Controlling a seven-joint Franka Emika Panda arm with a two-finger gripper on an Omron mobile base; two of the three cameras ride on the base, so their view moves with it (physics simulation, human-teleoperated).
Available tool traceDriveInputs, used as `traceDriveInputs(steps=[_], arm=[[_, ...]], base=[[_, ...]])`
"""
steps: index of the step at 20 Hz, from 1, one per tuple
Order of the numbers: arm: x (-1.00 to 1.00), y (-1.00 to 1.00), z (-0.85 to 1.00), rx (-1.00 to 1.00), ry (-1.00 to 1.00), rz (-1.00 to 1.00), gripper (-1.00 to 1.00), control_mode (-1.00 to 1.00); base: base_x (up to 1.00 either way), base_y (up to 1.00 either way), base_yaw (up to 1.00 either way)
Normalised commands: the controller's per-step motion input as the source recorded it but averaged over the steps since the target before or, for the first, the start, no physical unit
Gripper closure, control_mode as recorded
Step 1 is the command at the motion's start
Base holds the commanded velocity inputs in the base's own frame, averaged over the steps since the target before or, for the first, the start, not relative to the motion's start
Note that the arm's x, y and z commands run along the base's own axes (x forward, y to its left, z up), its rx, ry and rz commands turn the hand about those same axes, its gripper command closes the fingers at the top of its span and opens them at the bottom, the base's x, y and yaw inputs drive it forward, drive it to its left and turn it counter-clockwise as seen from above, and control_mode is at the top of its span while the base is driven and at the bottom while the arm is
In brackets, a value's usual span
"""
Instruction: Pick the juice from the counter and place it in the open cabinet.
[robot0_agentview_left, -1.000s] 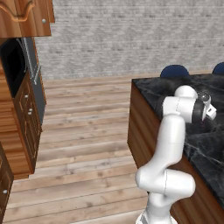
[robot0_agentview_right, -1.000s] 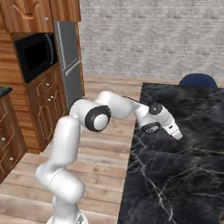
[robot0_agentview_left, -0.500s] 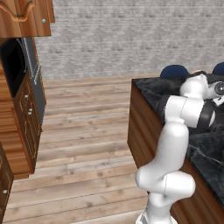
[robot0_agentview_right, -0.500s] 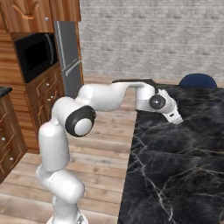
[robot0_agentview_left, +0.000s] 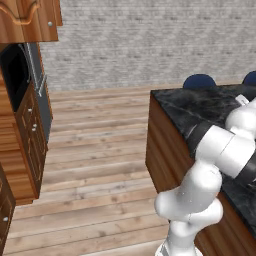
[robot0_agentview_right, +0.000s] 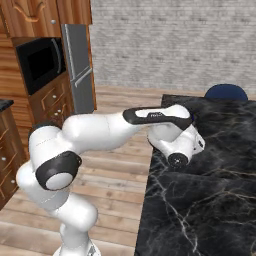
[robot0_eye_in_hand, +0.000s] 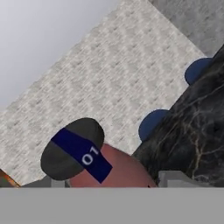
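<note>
1. Looking along the hand view, the juice sits right between the finger tips, dark cap pointing back toward the palm, so its long axis runs along the gripper.
2. Looks clamped on the bottle to me.
3. The cabinet is far off to the left, the counter is on the right.
4. The arm stretches out level, wrist over the counter's left edge.

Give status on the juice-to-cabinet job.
Done: the pick, apparently. The reddish-brown, dark-capped juice bottle sits between the tool's fingers, with the black marble counter beside it. In hand: the carry. Left: placing it in the orange-brown wooden wall cabinet.
</note>
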Motion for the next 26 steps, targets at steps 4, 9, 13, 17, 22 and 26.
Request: traceDriveInputs(steps=[4,9,13,17,22,26], arm=[[-0.67,0.85,0.93,-0.09,-0.14,0.39,1.00,-1.00],[-0.56,0.80,1.00,-0.10,0.00,0.45,1.00,-1.00],[-0.91,0.73,0.50,-0.25,0.00,0.48,1.00,-1.00],[-0.99,0.70,0.02,-0.25,-0.23,0.37,1.00,-1.00],[-0.83,1.00,-0.01,-0.28,-0.25,0.22,1.00,-1.00],[-0.19,0.27,-0.01,-0.06,-0.08,0.04,1.00,-1.00]], base=[[0.00,0.00,0.00],[0.00,0.00,0.00],[0.00,0.00,0.00],[0.00,0.00,0.00],[0.00,0.00,0.00],[0.00,0.00,0.00]])
